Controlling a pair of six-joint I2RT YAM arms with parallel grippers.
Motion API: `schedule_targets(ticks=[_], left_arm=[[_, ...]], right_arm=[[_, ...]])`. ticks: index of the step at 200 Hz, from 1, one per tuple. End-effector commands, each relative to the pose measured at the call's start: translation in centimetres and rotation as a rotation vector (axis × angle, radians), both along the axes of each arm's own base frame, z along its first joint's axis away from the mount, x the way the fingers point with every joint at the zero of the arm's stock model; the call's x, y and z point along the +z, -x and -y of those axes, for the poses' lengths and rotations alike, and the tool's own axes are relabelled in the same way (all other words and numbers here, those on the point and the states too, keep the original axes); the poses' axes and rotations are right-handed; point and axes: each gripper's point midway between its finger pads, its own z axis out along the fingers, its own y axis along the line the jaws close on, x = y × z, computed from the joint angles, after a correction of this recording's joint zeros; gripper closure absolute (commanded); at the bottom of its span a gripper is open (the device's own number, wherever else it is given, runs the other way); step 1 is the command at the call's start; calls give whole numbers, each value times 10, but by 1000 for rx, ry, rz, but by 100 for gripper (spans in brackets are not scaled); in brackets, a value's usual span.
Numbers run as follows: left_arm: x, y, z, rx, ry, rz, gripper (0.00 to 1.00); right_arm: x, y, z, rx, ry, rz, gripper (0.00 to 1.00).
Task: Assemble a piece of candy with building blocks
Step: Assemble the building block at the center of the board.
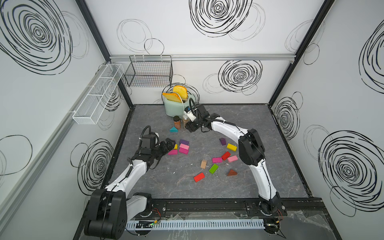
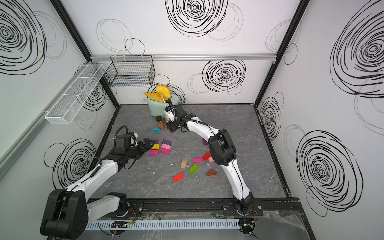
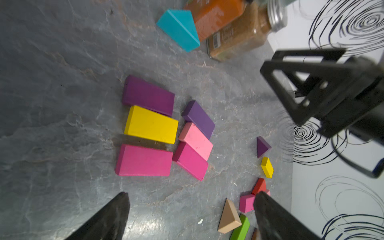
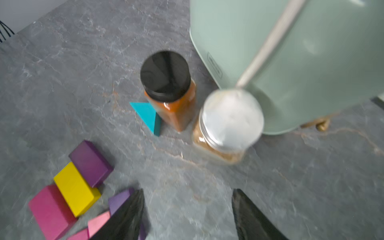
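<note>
Left claw wide, empty; right claw parted, empty; yellow brick, magenta brick: long axes near-parallel.

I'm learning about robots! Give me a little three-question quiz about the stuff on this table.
1. True or false: the teal triangle lies right beside the black-lidded jar.
2. What sticks out of the top of the toaster? A) toast B) a red brick C) a spoon
3. Fill the gap: the left gripper holds nothing, and its jaws are ___.

Key: 1 true. 2 A. 3 open.
</note>
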Motion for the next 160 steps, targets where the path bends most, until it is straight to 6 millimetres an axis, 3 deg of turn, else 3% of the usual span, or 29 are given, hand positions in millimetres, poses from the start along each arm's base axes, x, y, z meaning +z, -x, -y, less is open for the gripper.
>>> schedule_targets(ticks=[1, 30, 88, 160], left_arm=[[-8, 2, 12, 0, 43, -19, 2], [-11, 1, 15, 3, 55, -17, 2], [-22, 2, 18, -1, 76, -29, 2], [-32, 2, 17, 18, 92, -34, 2]], right_arm=[[-26, 8, -5, 40, 109, -33, 30], [-45, 12, -18, 79, 109, -46, 31], [-58, 25, -50, 172, 69, -45, 31], [-75, 37, -69, 211, 64, -55, 32]])
